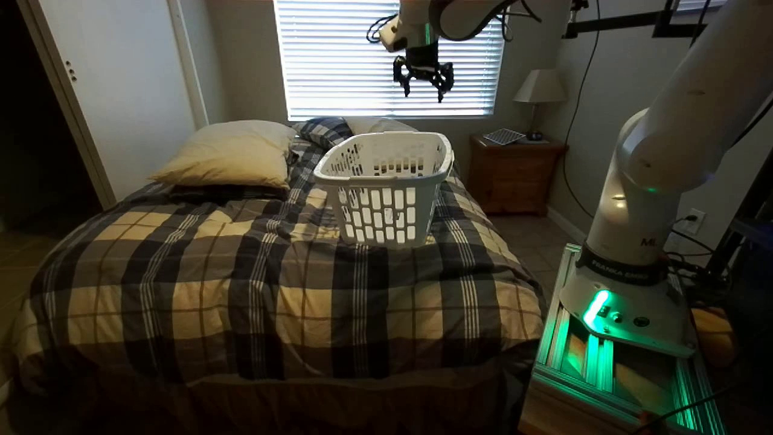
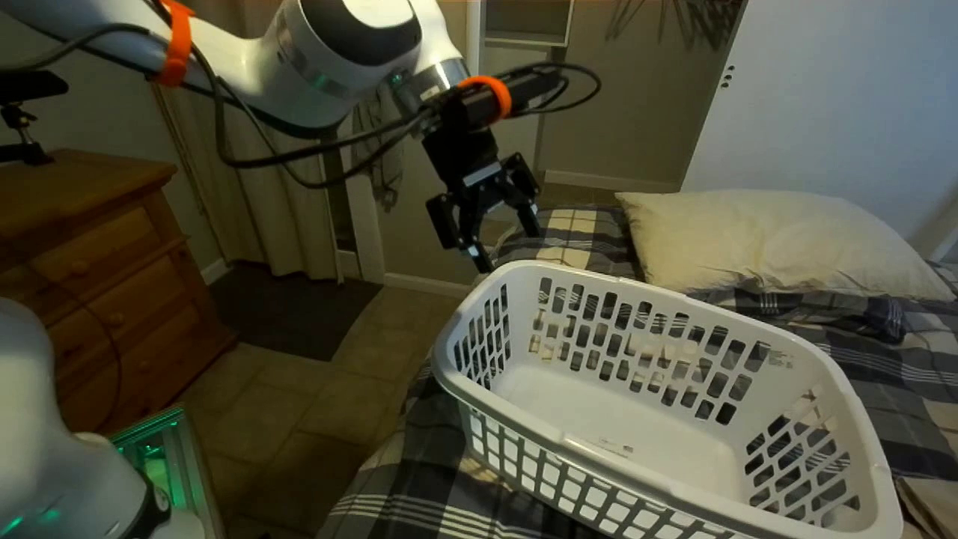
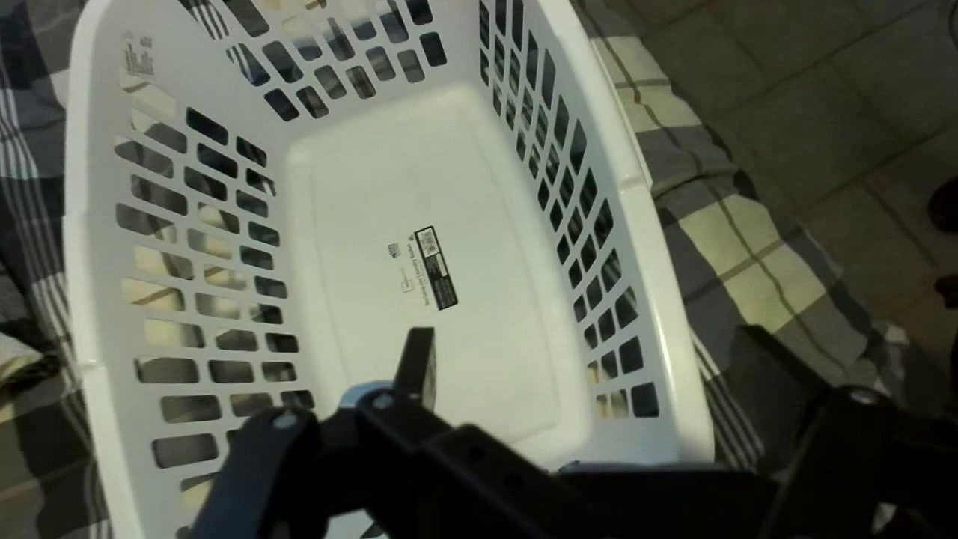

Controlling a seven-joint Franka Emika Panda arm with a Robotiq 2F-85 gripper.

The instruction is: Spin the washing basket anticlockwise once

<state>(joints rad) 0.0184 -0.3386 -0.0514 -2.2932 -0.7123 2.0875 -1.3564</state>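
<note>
Spread apart and holding nothing, the fingers [image 3: 416,365] hang above one end of the washing basket [image 1: 384,181]; in the wrist view a long rim [image 3: 677,352] passes between them. The long axis leads away across the surface [image 1: 259,290]. The floor [image 3: 808,112] lies near that rim; turning probably calls for the room opposite, toward the cream pillow [image 1: 232,156].

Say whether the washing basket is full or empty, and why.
Empty: the washing basket holds nothing; its base is bare except for printed markings.
</note>
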